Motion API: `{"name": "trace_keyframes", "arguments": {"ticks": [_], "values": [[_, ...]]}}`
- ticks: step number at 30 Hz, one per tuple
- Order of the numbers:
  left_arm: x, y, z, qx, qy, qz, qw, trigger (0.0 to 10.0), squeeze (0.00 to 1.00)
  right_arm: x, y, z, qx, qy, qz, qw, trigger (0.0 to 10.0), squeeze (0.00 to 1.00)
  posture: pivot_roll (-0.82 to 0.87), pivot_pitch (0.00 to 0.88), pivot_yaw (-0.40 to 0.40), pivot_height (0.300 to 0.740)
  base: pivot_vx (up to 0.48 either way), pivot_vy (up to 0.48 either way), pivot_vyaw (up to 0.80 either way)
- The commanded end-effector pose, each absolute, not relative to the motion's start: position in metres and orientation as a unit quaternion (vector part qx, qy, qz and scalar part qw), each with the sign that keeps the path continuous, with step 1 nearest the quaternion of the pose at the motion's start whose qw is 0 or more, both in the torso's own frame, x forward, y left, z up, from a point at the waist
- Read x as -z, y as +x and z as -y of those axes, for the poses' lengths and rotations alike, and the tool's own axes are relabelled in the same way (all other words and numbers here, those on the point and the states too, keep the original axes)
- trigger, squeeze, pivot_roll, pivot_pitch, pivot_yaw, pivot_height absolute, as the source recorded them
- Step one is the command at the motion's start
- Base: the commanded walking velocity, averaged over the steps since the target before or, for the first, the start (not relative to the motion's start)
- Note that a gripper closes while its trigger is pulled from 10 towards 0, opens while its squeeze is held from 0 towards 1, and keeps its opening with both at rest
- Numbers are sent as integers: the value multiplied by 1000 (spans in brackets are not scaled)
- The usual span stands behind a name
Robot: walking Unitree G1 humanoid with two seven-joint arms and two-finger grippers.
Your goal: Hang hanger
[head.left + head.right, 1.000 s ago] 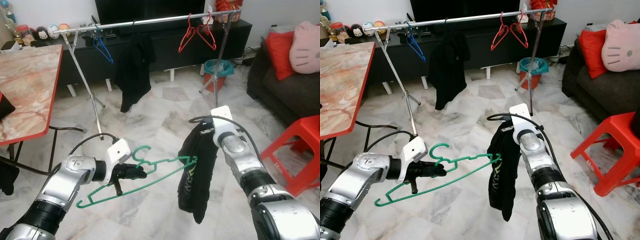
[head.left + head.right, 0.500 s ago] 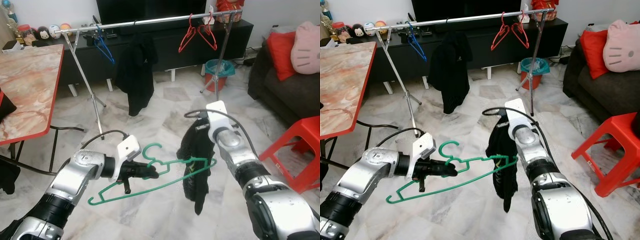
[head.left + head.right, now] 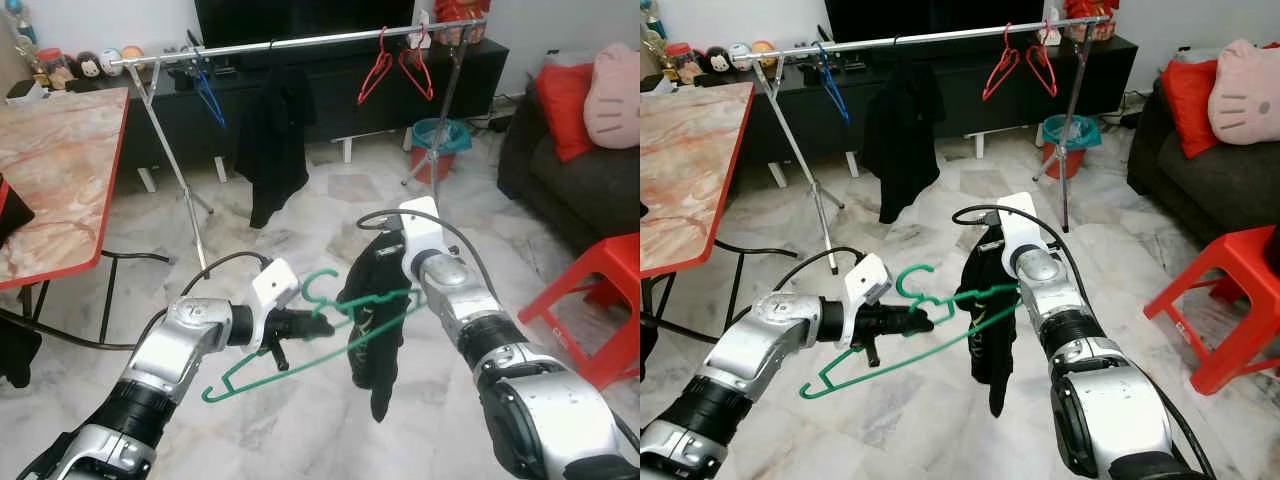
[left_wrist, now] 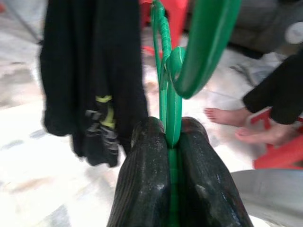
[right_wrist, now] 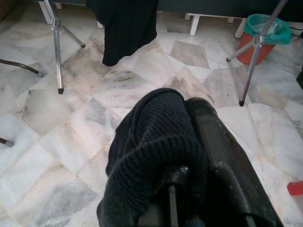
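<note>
The left pincer (image 3: 300, 325) pinches the green hanger (image 3: 330, 325) at its neck; its arm is in front of the black garment (image 3: 375, 310) dangling pinched in the right pincer (image 5: 184, 142).

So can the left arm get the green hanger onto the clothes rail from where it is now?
Probably not yet: the left end effector holds the green hanger low, the rail stands far ahead.

Rack (image 3: 300, 42) at back w/ jacket (image 3: 272, 140) hung; table (image 3: 50, 180) left, sofa (image 3: 570, 170) & stool (image 3: 600, 300) right
</note>
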State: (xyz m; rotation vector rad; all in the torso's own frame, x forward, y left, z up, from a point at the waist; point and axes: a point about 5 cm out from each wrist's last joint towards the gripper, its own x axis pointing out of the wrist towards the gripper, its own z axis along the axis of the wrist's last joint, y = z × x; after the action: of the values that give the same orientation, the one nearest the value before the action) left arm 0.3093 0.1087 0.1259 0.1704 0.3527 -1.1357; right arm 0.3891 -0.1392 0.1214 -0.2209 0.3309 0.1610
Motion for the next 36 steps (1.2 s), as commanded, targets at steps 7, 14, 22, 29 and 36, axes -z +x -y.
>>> {"name": "trace_keyframes", "arguments": {"ticks": [7, 14, 22, 29, 36], "values": [[-127, 328, -121, 447, 107, -163, 873, 10000, 0, -131, 391, 134, -91, -107, -144, 980, 10000, 0, -158, 0, 18, 740, 0, 0, 0], [-125, 328, -132, 432, 128, -174, 876, 10000, 0, -128, 390, 138, -87, -112, -147, 979, 10000, 0, -156, 0, 16, 740, 0, 0, 0], [-125, 330, -142, 406, 156, -185, 881, 10000, 0, -128, 389, 147, -75, -133, -148, 977, 10000, 0, -154, 0, 14, 740, 0, 0, 0], [-124, 329, -141, 401, 153, -182, 885, 10000, 0, -131, 390, 144, -78, -131, -145, 978, 10000, 0, -153, 0, 13, 740, 0, 0, 0], [-128, 328, -129, 418, 122, -158, 886, 10000, 0, -136, 388, 139, -108, -141, -142, 974, 10000, 0, -160, 0, 12, 740, 0, 0, 0]]}}
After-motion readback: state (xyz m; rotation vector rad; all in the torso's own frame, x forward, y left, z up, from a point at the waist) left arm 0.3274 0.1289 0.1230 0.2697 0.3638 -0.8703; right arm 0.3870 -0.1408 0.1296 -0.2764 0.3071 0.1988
